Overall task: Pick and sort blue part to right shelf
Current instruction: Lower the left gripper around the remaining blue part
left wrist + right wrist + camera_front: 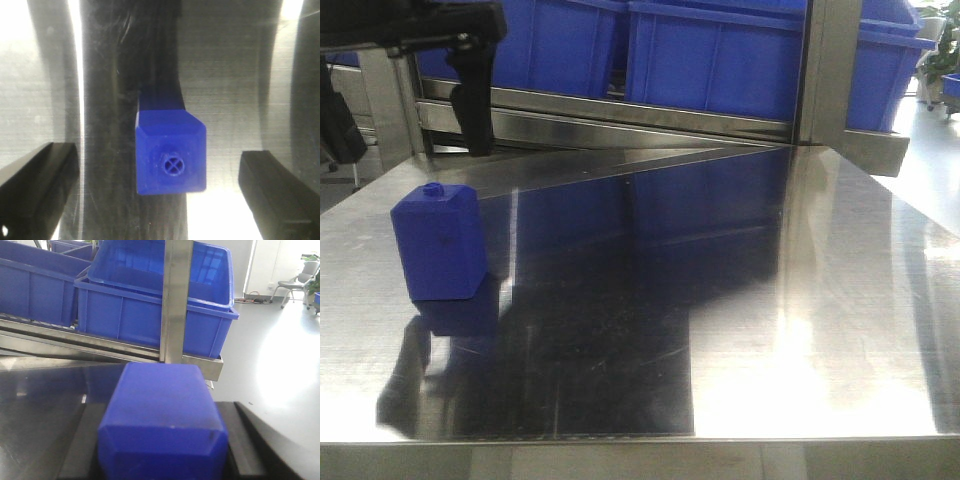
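Observation:
A blue part (438, 245), a small block with a round cap on top, stands upright on the steel table (840, 300) at the left. My left gripper (472, 125) hangs above and behind it. In the left wrist view the same part (171, 155) sits straight below, between the wide-apart fingers (40, 175) of the left gripper (160, 152), which is open and not touching it. My right gripper (162, 450) is out of the front view. It is shut on a second blue part (162, 410), held between its black fingers (245, 440).
Blue plastic bins (720, 60) stand on a sloped steel shelf behind the table, split by an upright steel post (830, 70). In the right wrist view the post (177, 300) and a bin (150, 305) lie straight ahead. Open floor lies to the right.

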